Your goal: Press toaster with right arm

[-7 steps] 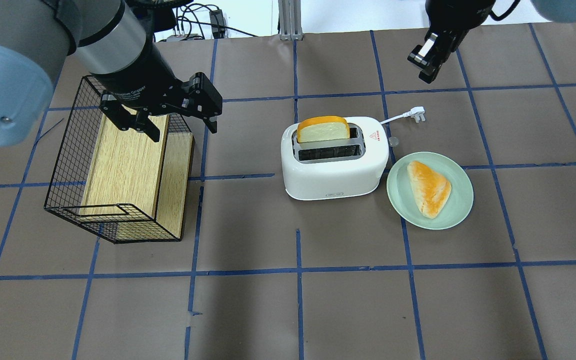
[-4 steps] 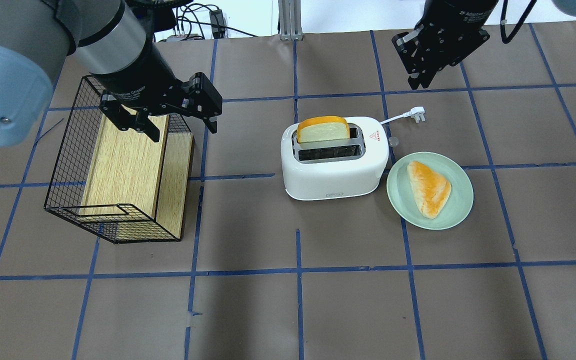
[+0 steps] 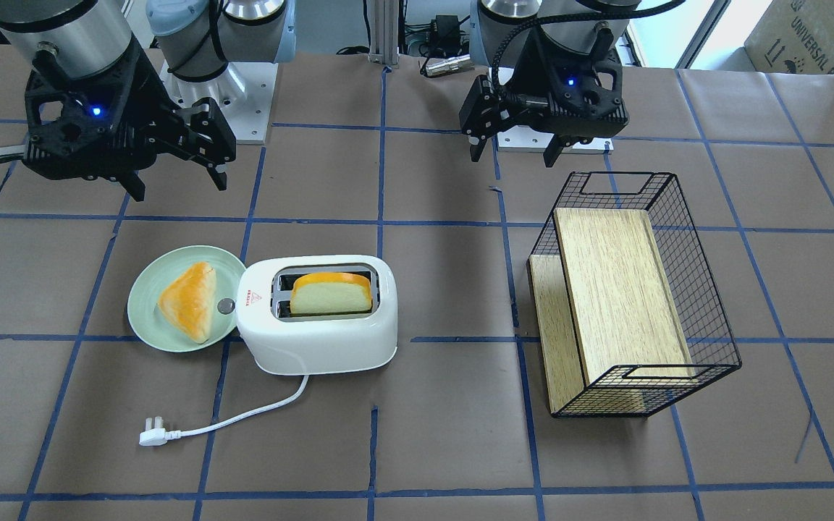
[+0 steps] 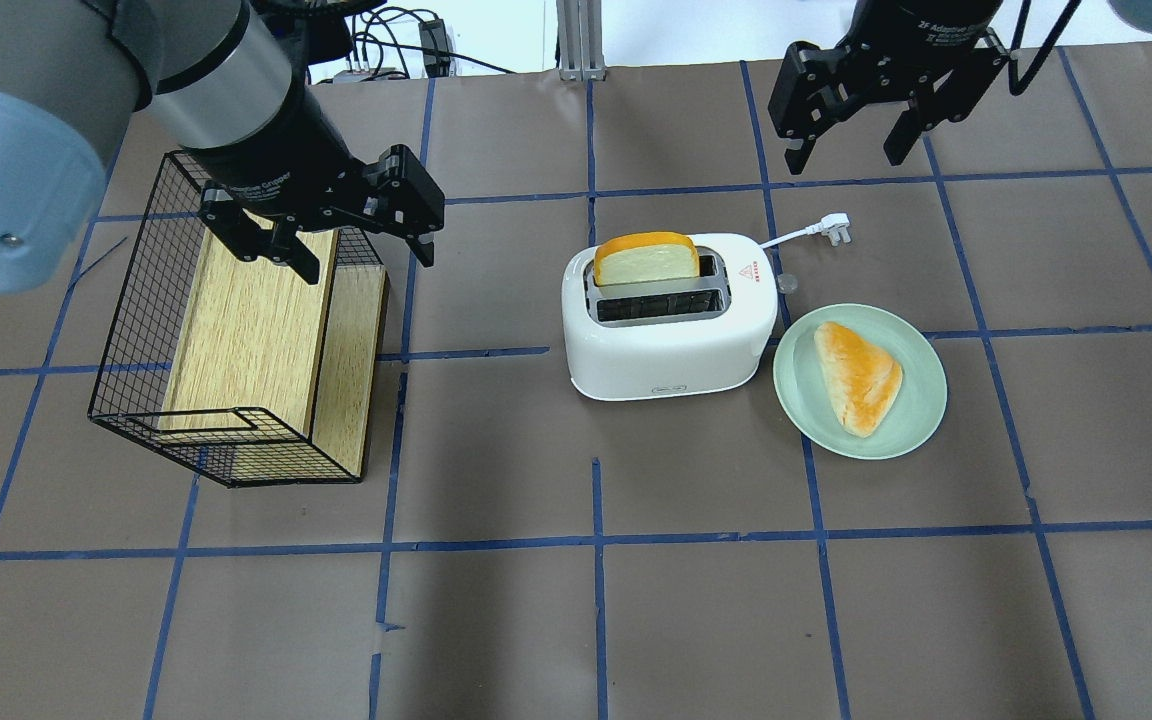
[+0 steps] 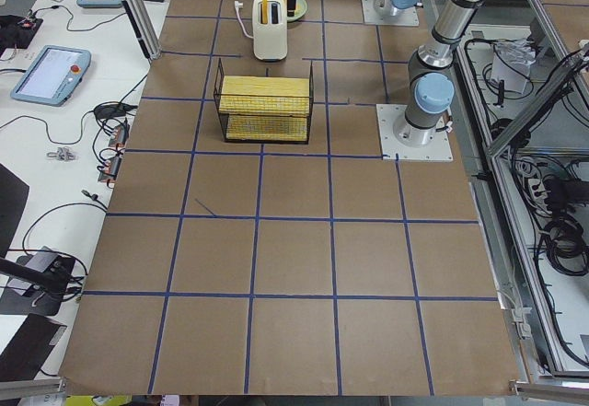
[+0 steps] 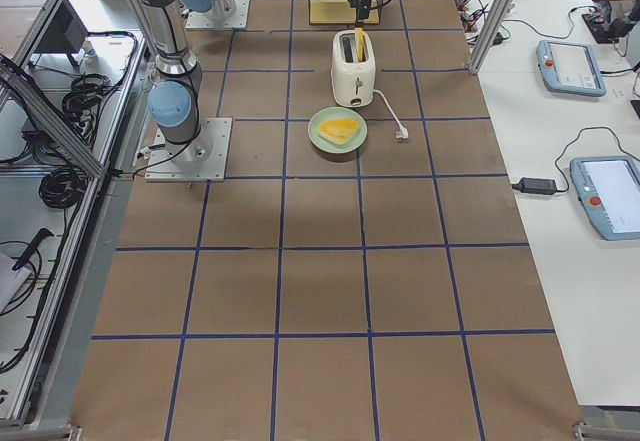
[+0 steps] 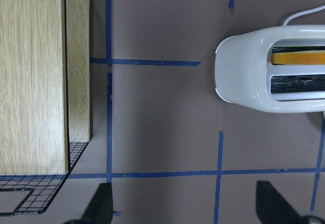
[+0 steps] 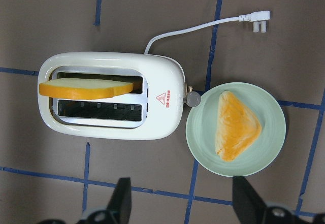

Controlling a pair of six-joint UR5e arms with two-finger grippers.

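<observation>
The white toaster (image 4: 671, 340) stands mid-table with a slice of bread (image 4: 644, 260) upright in its far slot. Its silver knob (image 4: 787, 284) is on the end that faces the plate. The toaster also shows in the front view (image 3: 316, 340) and in the right wrist view (image 8: 162, 117). My right gripper (image 4: 846, 155) is open and empty. It hangs in the air beyond the toaster's knob end, apart from it; it also shows in the front view (image 3: 178, 187). My left gripper (image 4: 361, 260) is open and empty over the wire basket (image 4: 126, 330).
A green plate (image 4: 921, 420) with a triangular pastry (image 4: 858, 375) lies right beside the toaster's knob end. The white cord ends in a plug (image 4: 836, 228) on the table beyond the toaster. The black wire basket holds a wooden block (image 4: 246, 330) at the left.
My right gripper has turned about its wrist and shifted slightly left, so both its fingers now show spread apart. The left arm, toaster and plate have not moved.
</observation>
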